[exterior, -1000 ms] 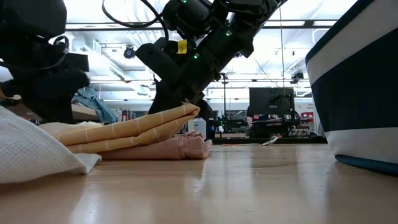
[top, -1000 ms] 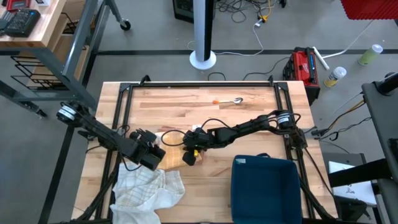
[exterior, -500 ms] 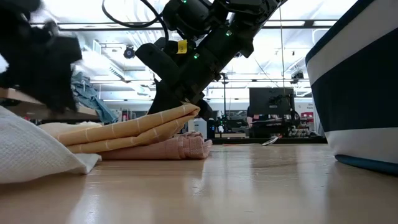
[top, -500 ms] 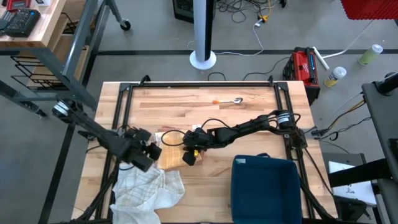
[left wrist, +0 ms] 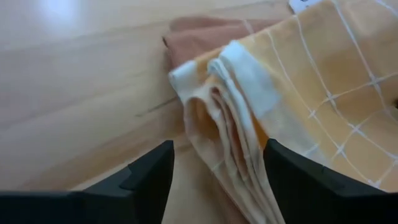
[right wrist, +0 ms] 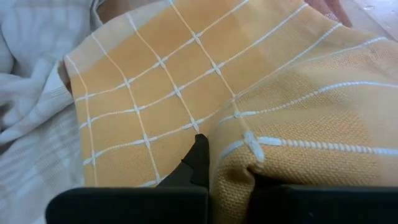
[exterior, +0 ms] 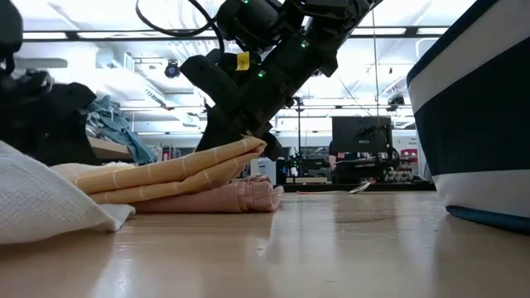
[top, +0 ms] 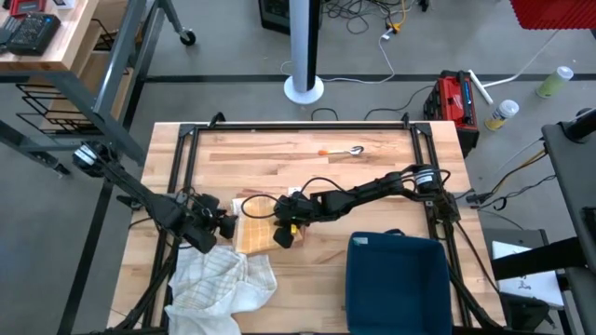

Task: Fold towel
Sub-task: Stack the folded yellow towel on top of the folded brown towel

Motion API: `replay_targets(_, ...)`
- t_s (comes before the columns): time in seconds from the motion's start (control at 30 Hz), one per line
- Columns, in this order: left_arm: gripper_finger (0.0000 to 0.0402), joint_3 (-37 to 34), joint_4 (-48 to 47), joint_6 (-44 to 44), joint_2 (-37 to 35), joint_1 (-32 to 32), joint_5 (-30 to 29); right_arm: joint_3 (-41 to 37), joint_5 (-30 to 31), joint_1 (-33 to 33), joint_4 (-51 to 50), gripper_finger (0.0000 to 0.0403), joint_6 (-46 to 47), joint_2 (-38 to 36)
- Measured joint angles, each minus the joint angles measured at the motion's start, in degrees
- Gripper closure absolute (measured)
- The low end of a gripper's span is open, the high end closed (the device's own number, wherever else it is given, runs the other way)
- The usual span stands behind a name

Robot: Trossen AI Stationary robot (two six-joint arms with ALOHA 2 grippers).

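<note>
Towel (top: 253,234), one orange folded, pinched by right gripper (top: 284,234), left gripper (top: 222,226) spread beside it

Folded towel (top: 253,233) near table (top: 372,177) centre, lying on a second folded cloth (exterior: 240,197) whose edge shows beneath it. Crumpled towel (top: 222,284) at the front-left, touching the folded towel's front edge. Left gripper (top: 222,226) just left of folded towel; right gripper (top: 282,236) on its right edge. Bin (top: 396,284) front-right, well apart from the towels. Spoon (top: 343,151) lies alone toward the back
</note>
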Motion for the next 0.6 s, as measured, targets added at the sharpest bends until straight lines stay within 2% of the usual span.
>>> replay_targets(0.07,0.0155,-2.56,5.12,1.83,-1.32,0.06,0.32,0.00,-0.02,0.00,0.16,0.0403,0.00,0.00)
replay_targets(0.23,0.0151,-5.64,6.61,2.23,-4.96,0.07,-0.46,0.00,-0.02,-0.02,0.23,0.0403,0.00,0.01)
replay_targets(0.43,0.0161,-6.20,11.13,6.77,-6.17,0.07,-0.79,0.00,-0.02,-0.02,0.24,0.0403,0.00,0.00)
replay_targets(0.6,0.0153,-6.58,11.47,6.43,-5.74,0.07,-0.51,0.00,0.00,-0.02,0.25,0.0403,0.00,0.01)
